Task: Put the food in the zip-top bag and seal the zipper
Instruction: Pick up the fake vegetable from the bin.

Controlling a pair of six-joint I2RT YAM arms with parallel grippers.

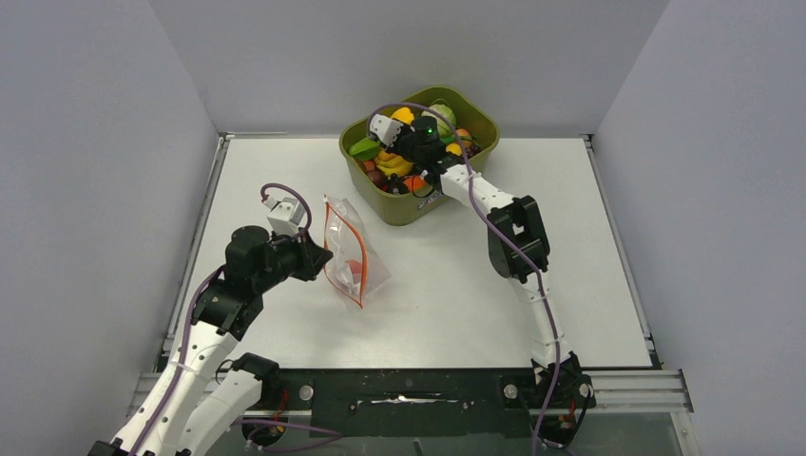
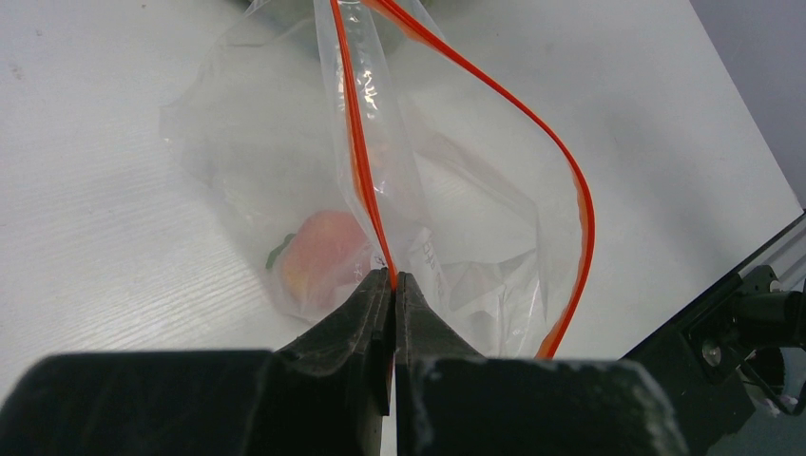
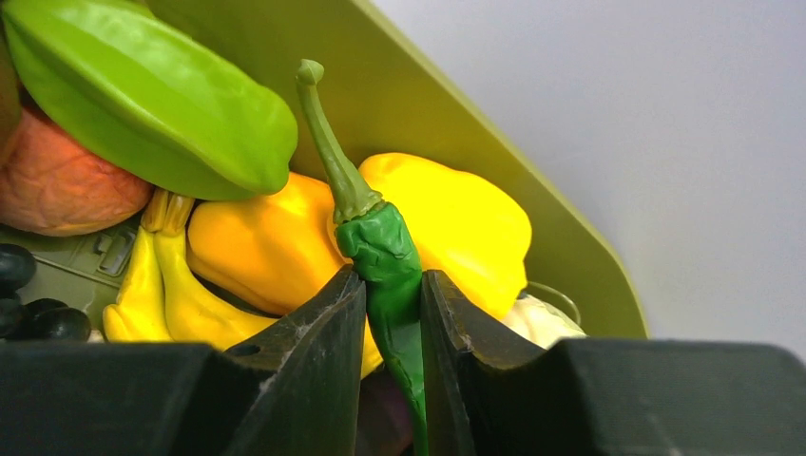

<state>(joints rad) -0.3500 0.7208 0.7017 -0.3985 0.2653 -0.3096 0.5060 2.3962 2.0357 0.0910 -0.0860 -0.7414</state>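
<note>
Right up close, the right claw (image 3: 393,285) pinches a green pod (image 3: 378,242) between its two jaws. They are nearly closed, just under the pod's bent stem. The pod is down in the tub (image 3: 447,95), leaning on two yellow peppers (image 3: 456,218). I think the pod is light and hard. Its shiny skin looks slippery, so it could slide or twist out. The fat part near the stem, where the claw is now, looks like the best place to hold.

The left claw (image 2: 394,283) is squeezed all the way closed on the zipper (image 2: 356,142), on one side of the mouth of the zip-top bag (image 2: 475,228). The bag is soft, thin and crinkly. I think it would flop flat if let go, so holding the stiffer red strip is smart. The mouth hangs open. A pink-red fruit (image 2: 318,255) sits inside already.

The bag is held up over the white table (image 1: 456,294), close to the tub at the far edge. The table looks smooth and flat. Plain grey walls (image 1: 86,142) stand on three sides.
</note>
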